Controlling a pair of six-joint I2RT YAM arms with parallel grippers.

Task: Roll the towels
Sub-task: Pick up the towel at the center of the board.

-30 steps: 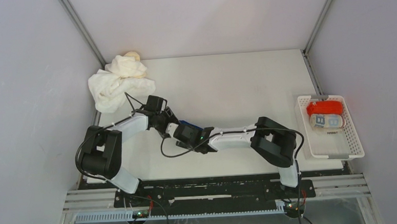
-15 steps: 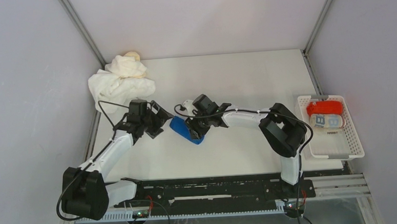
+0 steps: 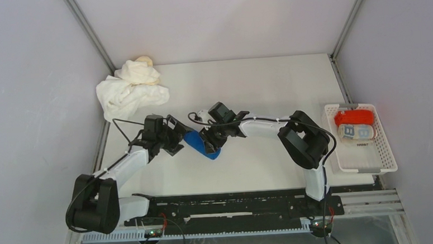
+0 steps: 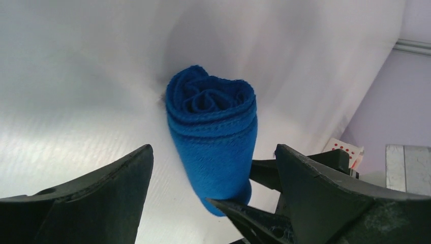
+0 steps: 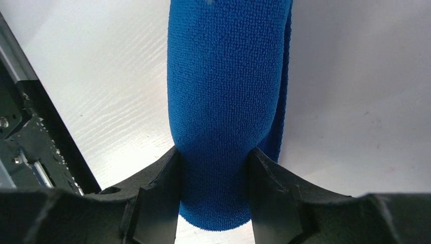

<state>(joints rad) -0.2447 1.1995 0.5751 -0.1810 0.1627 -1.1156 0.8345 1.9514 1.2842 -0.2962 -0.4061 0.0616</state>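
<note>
Right gripper [image 5: 213, 152] pinched the rolled blue towel [image 5: 228, 76] near one end, low on the table [image 3: 268, 91] at centre frame, while our left gripper [image 4: 213, 147] gaped wide around the roll's spiral end, touching nothing. We judged the terry light, soft and quick to unwind, best gripped across the roll's middle, over its loose edge. Beyond, white and cream towels [image 3: 129, 93] lay heaped unrolled at upper left.

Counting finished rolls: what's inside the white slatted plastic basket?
A red rolled towel and a light-blue patterned rolled towel, side by side. Anything beneath them is covered.
</note>
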